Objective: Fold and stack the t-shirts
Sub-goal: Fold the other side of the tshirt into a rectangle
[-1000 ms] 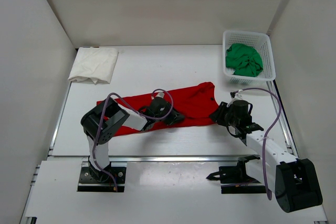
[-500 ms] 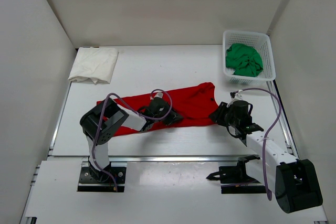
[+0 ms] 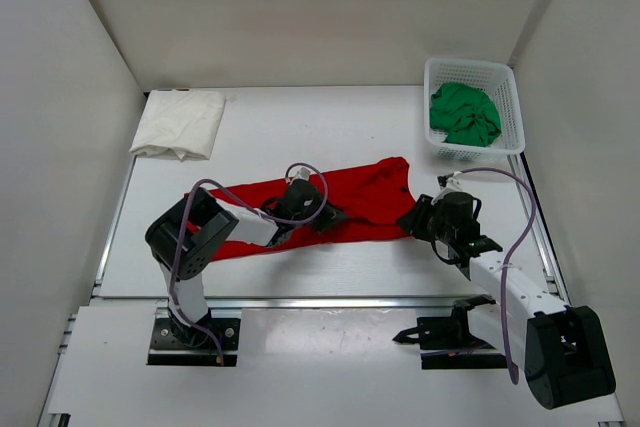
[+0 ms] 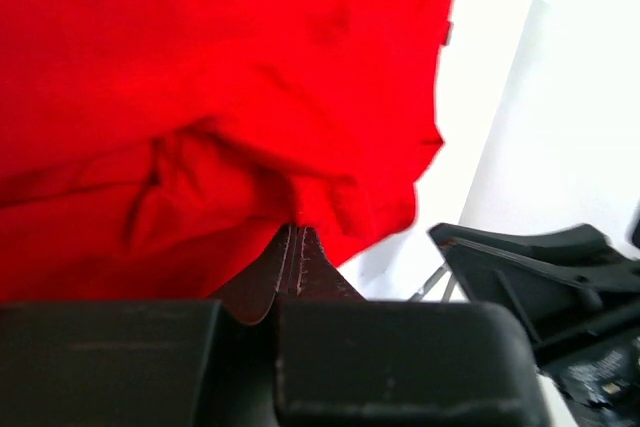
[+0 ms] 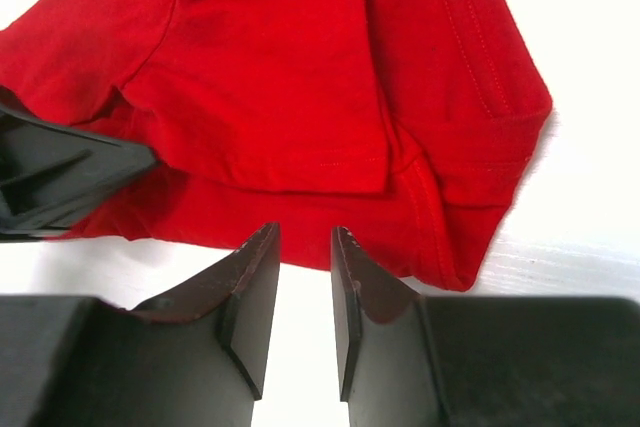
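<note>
Tightly together, the fingers of our left gripper [image 4: 297, 235] pinch a fold of the one red cotton t-shirt [image 3: 372, 192] lying on the white table [image 3: 300, 137]. Those of our right gripper [image 5: 300, 247] stand slightly apart, seemingly empty, at its near hem. We count three shirts: this, one folded white t-shirt [image 3: 180, 122] and one crumpled green t-shirt [image 3: 463, 112] in the single white plastic basket [image 3: 516, 107].

Place: probably a lab test cell.
Evidence: my white table [image 3: 300, 127] (walled by plain panels [image 3: 300, 17]), bolted bases [image 3: 195, 332].
</note>
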Motion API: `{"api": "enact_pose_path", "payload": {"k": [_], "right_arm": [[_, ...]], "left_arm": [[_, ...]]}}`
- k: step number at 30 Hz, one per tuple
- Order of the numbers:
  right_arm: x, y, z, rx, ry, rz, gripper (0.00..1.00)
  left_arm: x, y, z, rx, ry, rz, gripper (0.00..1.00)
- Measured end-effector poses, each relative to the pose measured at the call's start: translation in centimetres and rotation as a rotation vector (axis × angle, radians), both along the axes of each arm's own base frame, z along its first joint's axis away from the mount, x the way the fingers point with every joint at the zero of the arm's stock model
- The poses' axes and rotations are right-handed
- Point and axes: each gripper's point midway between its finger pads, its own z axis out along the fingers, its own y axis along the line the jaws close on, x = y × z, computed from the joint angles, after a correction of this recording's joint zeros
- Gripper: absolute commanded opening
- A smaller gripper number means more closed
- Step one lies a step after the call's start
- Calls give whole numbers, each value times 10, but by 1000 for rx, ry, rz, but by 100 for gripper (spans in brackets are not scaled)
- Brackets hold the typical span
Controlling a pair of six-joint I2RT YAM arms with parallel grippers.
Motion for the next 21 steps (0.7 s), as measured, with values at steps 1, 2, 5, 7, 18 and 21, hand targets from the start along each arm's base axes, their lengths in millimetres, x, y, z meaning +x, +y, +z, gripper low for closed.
{"api": "enact_pose_path", "payload": {"k": [1,2,5,7,18,21], "right_arm": [[0,0,0,0,1,0,25],[0,0,-1,0,2,0,26],[0,0,-1,-1,1,0,25],[0,-1,-1,-3,3,-3,26],[-3,-9,-34,-40,122,-34,33],[-1,-6,-32,-48,120,-26,33]], "left_arm": [[0,0,4,-2,-8,0,0],[1,0,9,-8,-18,-2,0],[0,1,27,-27,-51,-6,0],[-4,5,36,-39,-67,-8,0],[-39,48,17,-11,-14,-7,2],[-41,48,14,-22,0,-21,12]]}}
